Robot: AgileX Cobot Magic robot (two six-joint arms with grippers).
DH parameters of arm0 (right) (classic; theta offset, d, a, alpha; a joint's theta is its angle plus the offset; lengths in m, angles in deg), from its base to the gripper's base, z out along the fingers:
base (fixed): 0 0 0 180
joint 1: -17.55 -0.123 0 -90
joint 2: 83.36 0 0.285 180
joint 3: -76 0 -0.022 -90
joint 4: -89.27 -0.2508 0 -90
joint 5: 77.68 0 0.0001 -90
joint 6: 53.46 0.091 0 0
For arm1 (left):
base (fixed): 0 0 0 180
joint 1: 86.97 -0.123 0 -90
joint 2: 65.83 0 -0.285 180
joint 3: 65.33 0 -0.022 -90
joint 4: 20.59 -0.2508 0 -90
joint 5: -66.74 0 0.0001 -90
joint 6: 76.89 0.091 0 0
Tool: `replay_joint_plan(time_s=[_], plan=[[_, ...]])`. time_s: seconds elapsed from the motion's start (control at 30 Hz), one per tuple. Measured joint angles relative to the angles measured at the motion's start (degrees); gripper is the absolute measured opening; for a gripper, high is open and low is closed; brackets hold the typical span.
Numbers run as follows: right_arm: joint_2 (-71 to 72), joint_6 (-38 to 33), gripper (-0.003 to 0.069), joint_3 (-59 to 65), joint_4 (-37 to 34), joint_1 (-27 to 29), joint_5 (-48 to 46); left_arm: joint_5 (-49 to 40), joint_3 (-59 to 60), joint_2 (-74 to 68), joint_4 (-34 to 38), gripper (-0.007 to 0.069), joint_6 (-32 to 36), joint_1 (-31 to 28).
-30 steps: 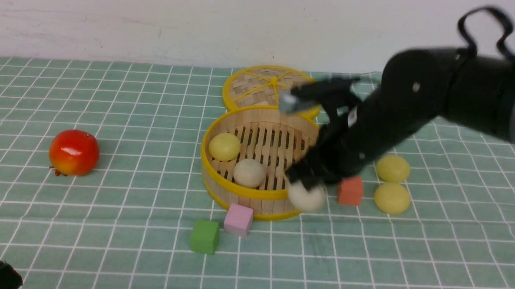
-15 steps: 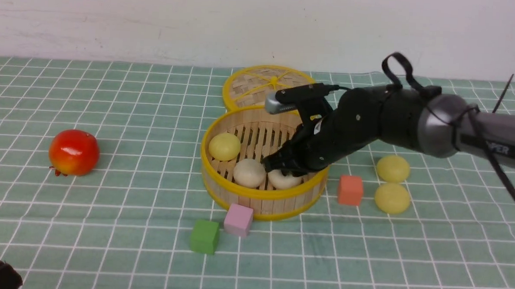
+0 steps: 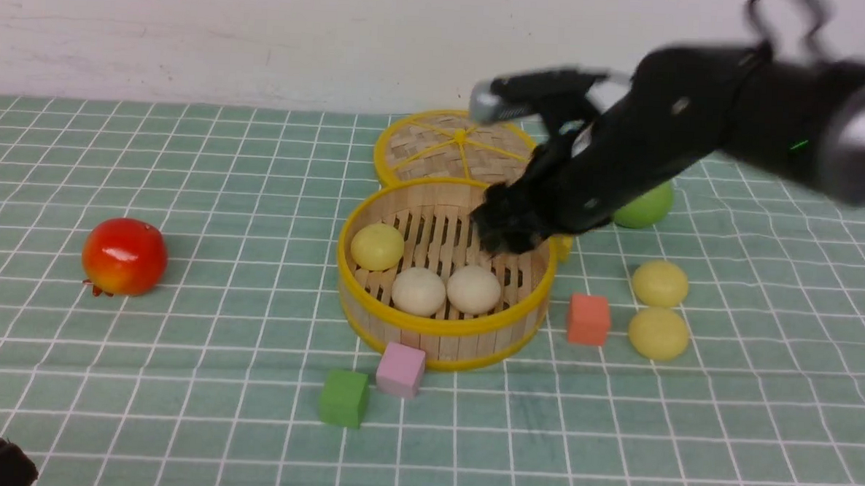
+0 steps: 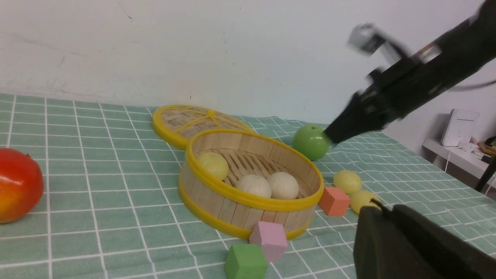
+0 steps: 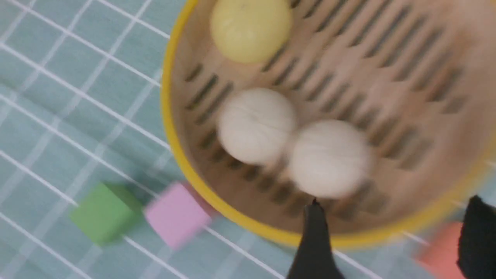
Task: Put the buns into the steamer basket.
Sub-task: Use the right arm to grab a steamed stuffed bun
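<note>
The right tool (image 3: 510,228) hangs over the steamer basket (image 3: 440,329), released and empty. Its two dark fingers are spread wide with nothing between them. Closest beneath it lies a beige bun (image 3: 474,289), touching or nearly touching a second beige bun (image 3: 419,290) just beyond. A pale yellow bun (image 3: 377,246) sits farther across the floor from the tool, near the opposite wall.

By my count three of five are in, so the job looks a little past halfway. Two loose yellow buns (image 3: 660,283) (image 3: 658,333) remain on the desk (image 3: 187,188), outside the basket on the tool's right and close together, with an orange cube (image 3: 588,319) between them and the basket wall.

The buns are smooth, matte domes, and the beige ones show faint creases on top. The basket is round, with upright wooden staves, a slatted floor and glossy yellow rims. The desk wears a green cloth gridded in white, slightly rumpled.

Farther from the tool, a pink cube (image 3: 401,369) rests against the basket's near wall, with a green cube (image 3: 344,398) beside it. The flat woven lid (image 3: 437,144) lies behind the basket, and a shiny green apple (image 3: 646,206) peeks from behind the arm. A glossy red apple (image 3: 124,256) sits well apart. The left tool (image 4: 378,236) is farthest off, a dark mass at the desk's near edge. It is clenched.
</note>
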State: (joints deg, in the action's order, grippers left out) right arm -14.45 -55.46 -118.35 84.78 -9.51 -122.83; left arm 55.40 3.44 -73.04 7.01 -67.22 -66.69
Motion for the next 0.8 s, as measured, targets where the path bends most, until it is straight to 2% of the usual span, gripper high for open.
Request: replay_joint_plan(time_s=[0.13,0.3,0.43,0.63,0.8], plan=[[2.08,8.45,0.0357,-0.14,9.30,3.29,-6.09,0.00,0.00,0.00,0.00,0.0036,0.00,0.00],[-0.56,15.02,0.0251,3.07,10.88,8.90,-11.11,0.00,0.00,0.00,0.00,0.0039,0.00,0.00],[-2.48,15.24,0.0255,5.23,10.40,10.43,-8.32,0.00,0.00,0.00,0.00,0.0045,0.00,0.00],[-6.18,14.47,0.0338,5.68,5.96,12.68,-4.25,0.00,0.00,0.00,0.00,0.0053,0.00,0.00],[-8.96,13.67,0.0351,5.68,4.80,12.68,-3.45,0.00,0.00,0.00,0.00,0.0059,0.00,0.00]])
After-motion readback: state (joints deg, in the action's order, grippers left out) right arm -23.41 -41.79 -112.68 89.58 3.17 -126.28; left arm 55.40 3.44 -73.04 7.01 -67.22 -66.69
